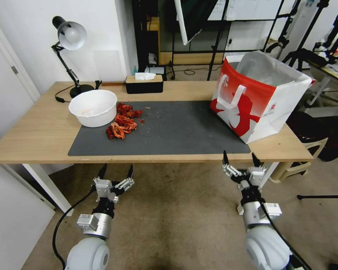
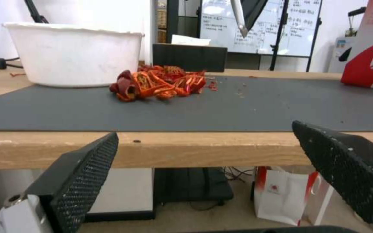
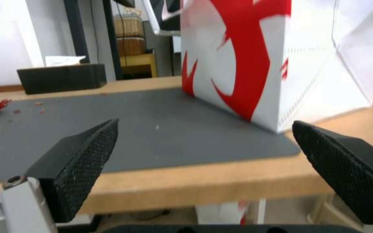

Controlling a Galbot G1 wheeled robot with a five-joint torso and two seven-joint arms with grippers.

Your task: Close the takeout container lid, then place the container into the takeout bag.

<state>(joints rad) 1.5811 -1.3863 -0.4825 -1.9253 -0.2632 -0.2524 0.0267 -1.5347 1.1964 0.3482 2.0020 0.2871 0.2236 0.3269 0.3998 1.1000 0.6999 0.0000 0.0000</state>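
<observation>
The takeout bag (image 1: 259,97) stands open on the right end of the table, red and white with white handles. Its red print also shows in the left wrist view (image 2: 370,61) and it looms close in the right wrist view (image 3: 255,58). The takeout container and its lid are out of view. My left gripper (image 1: 116,170) hangs open just below the table's front edge, empty (image 2: 204,131). My right gripper (image 1: 239,159) is open and empty too (image 3: 206,123), at the front edge, in front of the bag.
A dark grey mat (image 1: 176,131) covers the middle of the wooden table (image 1: 33,135). On its left sit a white bowl (image 1: 93,107) and a pile of red shells (image 1: 123,122). A black tissue box (image 1: 144,84) and a desk lamp (image 1: 69,37) stand at the back.
</observation>
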